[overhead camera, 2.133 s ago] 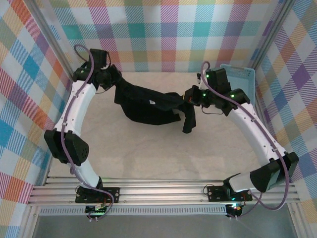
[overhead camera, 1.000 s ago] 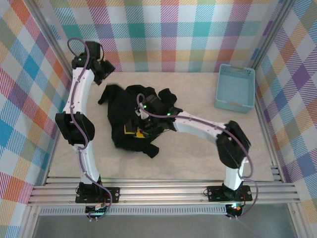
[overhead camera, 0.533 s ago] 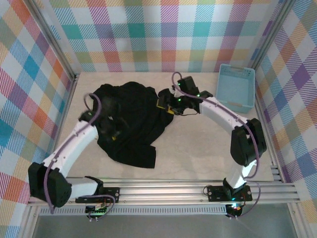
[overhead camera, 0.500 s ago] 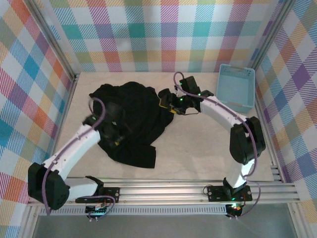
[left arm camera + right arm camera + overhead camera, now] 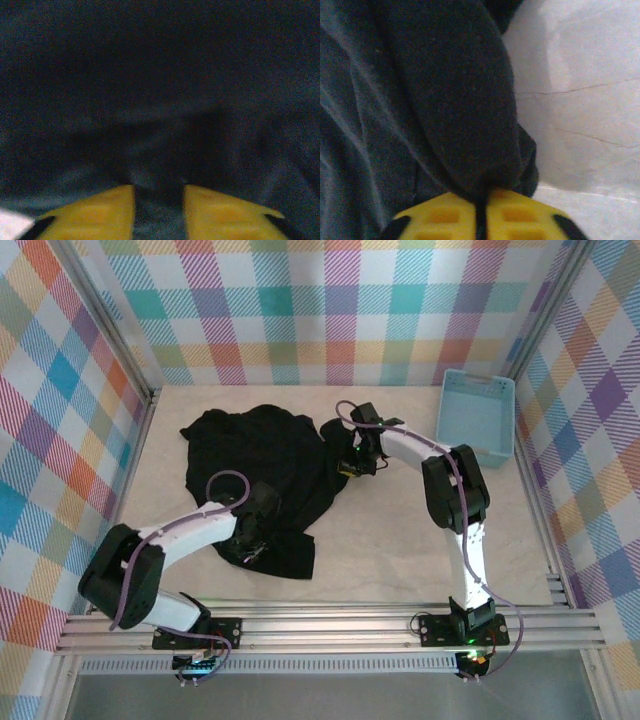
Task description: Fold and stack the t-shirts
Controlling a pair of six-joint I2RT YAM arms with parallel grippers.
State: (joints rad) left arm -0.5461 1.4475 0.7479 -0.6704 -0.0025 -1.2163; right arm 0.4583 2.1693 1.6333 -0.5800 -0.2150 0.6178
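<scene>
- Since half a second ago the left arm has swung down to the near part of the black short-sleeved cloth t-shirt point(image 5: 262, 455). The right arm has folded its elbow in, while its tip has stayed at the garment's right edge. Both sets of fingers are closing.
- The left fingers point(image 5: 248, 537) rest on the cloth near its near hem. Most of the t-shirt spreads away from them toward the far wall.
- In the left wrist view the left fingers point(image 5: 115, 210) are yellow pads drawn close, with a narrow band of dark cloth point(image 5: 159, 100) showing in the open gap between them.
- The right fingers point(image 5: 350, 462) sit at the t-shirt's right edge, with the bulk of the cloth to their left.
- In the right wrist view the right fingers point(image 5: 455, 212) are pressed together on a rounded fold of the t-shirt point(image 5: 465, 100) that rises straight ahead of them.
- The pale marbled counter point(image 5: 580, 100) is bare just right of that fold.
- The light-blue plastic basket point(image 5: 478, 418) stands well apart, to the right of the right fingers, at the counter's point(image 5: 400, 540) far right corner.
</scene>
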